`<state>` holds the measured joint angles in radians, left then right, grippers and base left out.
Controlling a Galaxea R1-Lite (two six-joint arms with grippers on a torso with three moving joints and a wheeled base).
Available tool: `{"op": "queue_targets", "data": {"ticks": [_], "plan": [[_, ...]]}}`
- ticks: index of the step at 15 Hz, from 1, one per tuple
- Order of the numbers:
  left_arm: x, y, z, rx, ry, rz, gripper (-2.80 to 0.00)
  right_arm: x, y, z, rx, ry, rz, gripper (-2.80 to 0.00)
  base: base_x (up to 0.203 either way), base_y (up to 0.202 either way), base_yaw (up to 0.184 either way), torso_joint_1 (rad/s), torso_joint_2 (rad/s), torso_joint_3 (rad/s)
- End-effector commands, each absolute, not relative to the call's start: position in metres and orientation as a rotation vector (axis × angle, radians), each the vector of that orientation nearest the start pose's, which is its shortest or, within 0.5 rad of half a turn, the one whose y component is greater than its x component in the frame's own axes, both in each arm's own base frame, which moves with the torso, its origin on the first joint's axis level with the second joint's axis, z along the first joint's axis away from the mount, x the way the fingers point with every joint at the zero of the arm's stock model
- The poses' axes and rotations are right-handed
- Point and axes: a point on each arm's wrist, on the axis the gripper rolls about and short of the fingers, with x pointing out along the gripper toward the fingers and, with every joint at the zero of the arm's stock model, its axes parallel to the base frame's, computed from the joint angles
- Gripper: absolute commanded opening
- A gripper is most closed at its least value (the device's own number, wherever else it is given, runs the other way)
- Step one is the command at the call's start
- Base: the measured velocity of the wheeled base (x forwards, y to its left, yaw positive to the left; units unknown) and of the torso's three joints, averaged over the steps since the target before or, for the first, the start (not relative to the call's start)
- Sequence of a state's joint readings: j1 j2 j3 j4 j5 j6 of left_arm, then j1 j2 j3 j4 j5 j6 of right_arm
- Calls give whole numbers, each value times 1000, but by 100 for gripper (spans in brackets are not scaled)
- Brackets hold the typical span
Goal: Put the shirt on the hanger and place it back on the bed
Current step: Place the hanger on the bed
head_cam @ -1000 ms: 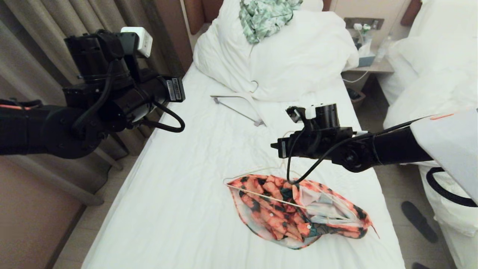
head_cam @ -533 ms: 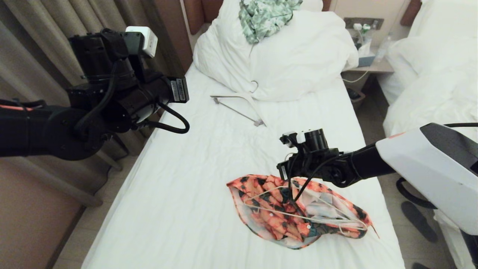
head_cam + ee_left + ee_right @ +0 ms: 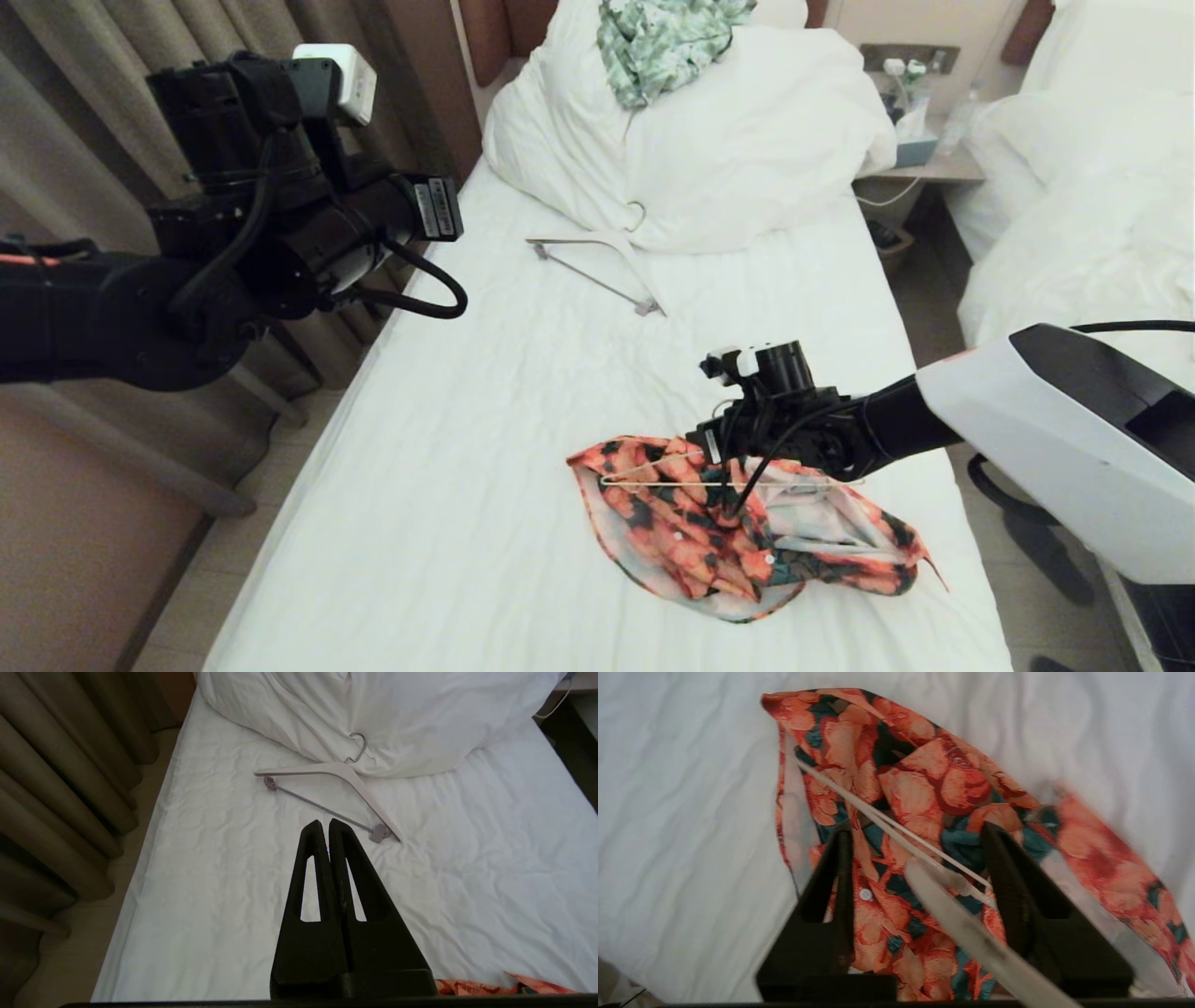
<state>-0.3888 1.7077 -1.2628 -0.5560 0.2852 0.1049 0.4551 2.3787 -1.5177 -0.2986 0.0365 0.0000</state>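
Over the left edge of the bed [image 3: 485, 392], the left end effector [image 3: 325, 828] hangs in the air with its fingers pressed together and nothing between them. Near the head of the bed a thick white hanger with a grey bar [image 3: 597, 266] lies on the sheet against the pillow [image 3: 747, 159], where a green-and-white garment [image 3: 663, 42] sits. Toward the right edge, at the foot end, the flowered shirt [image 3: 709, 541] lies crumpled with the thin wire hanger [image 3: 653, 483] on it. The right end effector [image 3: 915, 854] is low over the shirt, fingers spread apart; the hanger's wire runs between them, not pinched.
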Motion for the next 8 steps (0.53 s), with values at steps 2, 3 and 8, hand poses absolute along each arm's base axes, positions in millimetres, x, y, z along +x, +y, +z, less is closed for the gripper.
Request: {"op": "queue_targets", "data": {"ticks": [2,3,8], "plan": [[306,-110,309,61,-133,-76,-280,422,205,79,-131,557,450,0,0,0,0,0,0,0],[306,-107,310,61,-137,-68,-280,421,202,80,-151,578,440,0,0,0,0,0,0,0],[301,-89,320,50,-165,-67,-280,405,192,106,-206,724,412,0,0,0,0,0,0,0]]}}
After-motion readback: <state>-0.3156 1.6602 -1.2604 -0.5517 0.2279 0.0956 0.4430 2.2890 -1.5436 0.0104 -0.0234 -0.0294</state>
